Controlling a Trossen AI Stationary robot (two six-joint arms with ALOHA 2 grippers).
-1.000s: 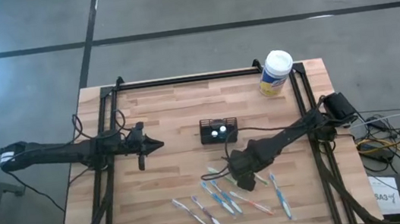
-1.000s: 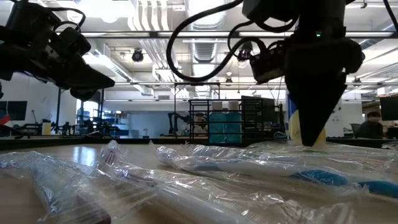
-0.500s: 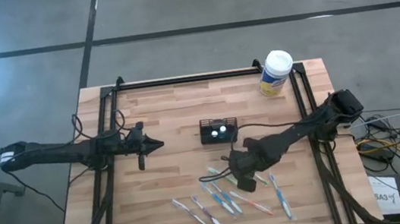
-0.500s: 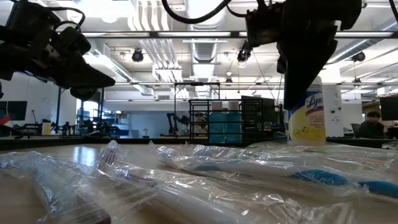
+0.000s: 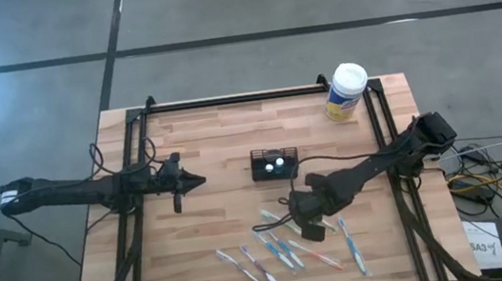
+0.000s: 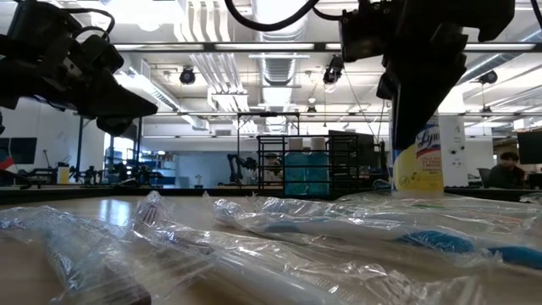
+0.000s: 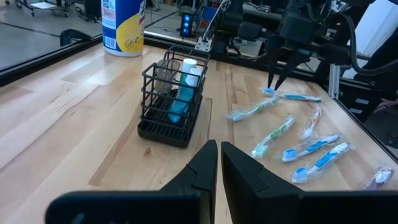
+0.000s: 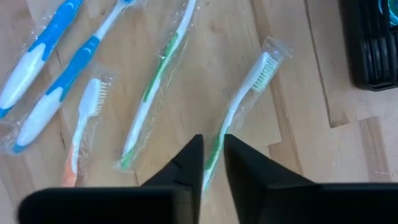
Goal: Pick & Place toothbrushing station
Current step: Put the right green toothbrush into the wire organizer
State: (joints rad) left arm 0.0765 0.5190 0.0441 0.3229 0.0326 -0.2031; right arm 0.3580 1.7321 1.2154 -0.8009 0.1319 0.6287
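Label: "Lys…" partly readable on yellow canister (image 6: 417, 166), tabletop's far right corner | right gripper (image 8: 210, 163): empty, above green wrapped toothbrush (image 8: 239, 106) | left gripper (image 7: 219, 163): fingers together, left edge

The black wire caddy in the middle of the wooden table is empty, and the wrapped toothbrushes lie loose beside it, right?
Not quite. The black wire caddy is not empty: the left wrist view shows a blue and white item standing inside it. The wrapped toothbrushes do lie loose beside it on the wooden table.
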